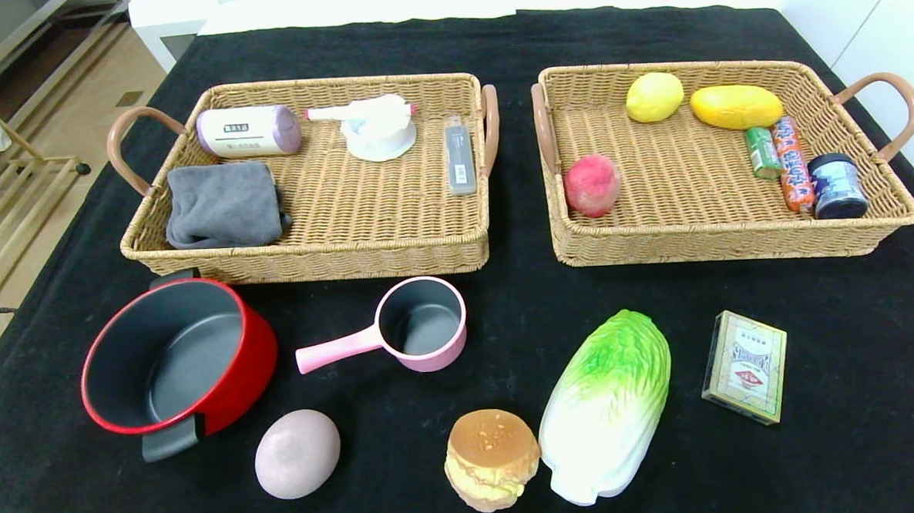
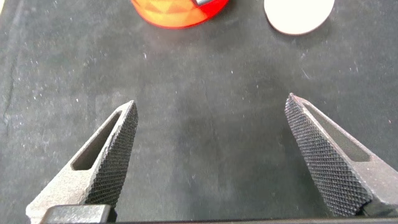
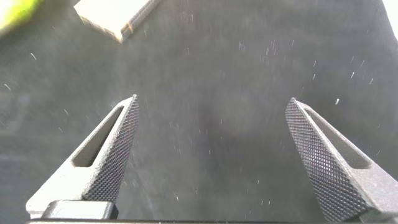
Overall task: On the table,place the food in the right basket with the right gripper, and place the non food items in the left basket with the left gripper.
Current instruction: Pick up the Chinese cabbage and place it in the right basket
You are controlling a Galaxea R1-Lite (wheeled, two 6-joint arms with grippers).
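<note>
On the black-clothed table, in front of two wicker baskets, lie the loose items. Non food: a red pot, a pink saucepan, a green-and-cream card box. Food: a napa cabbage, a burger bun, a lilac-grey egg-shaped lump. The left basket and right basket stand behind them. Neither arm shows in the head view. My left gripper hangs open over bare cloth, the pot and lump beyond it. My right gripper is open over cloth, near the box.
The left basket holds a grey cloth, a lilac-capped white cylinder, a white dish with a tool and a grey stick. In the right basket lie a red peach, two yellow fruits, snack packs and a dark jar.
</note>
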